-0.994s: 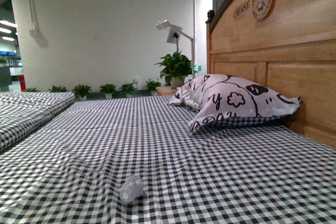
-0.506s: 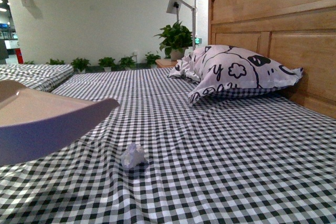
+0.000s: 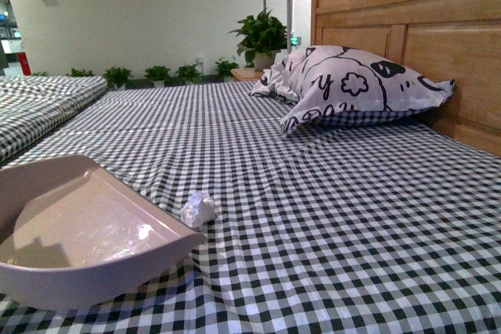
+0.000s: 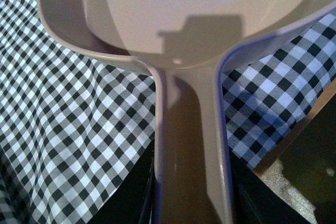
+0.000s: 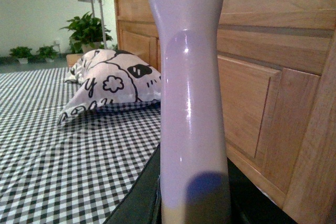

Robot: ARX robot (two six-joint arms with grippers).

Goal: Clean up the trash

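Note:
The trash, a small crumpled white paper ball (image 3: 198, 209), lies on the black-and-white checked bedsheet (image 3: 329, 217). The pale pink dustpan (image 3: 78, 232) rests low on the sheet at the front left, its lip just left of the ball. My left gripper (image 4: 191, 203) is shut on the dustpan's handle (image 4: 189, 145); the pan (image 4: 199, 9) spreads out beyond it. My right gripper (image 5: 191, 203) is shut on the pale pink brush handle (image 5: 189, 87), which stands upright in the right wrist view. The brush head is out of view. Neither arm shows in the front view.
A black-and-white patterned pillow (image 3: 352, 87) leans by the wooden headboard (image 3: 415, 29) at the right; both also show in the right wrist view, pillow (image 5: 107, 85), headboard (image 5: 262, 77). A second checked bed (image 3: 39, 107) lies at the left. Potted plants (image 3: 258, 37) and a lamp stand behind.
The front view has tilted downward. The dustpan has come down from the left onto the sheet and now sits beside the paper ball. The ball has not moved on the sheet.

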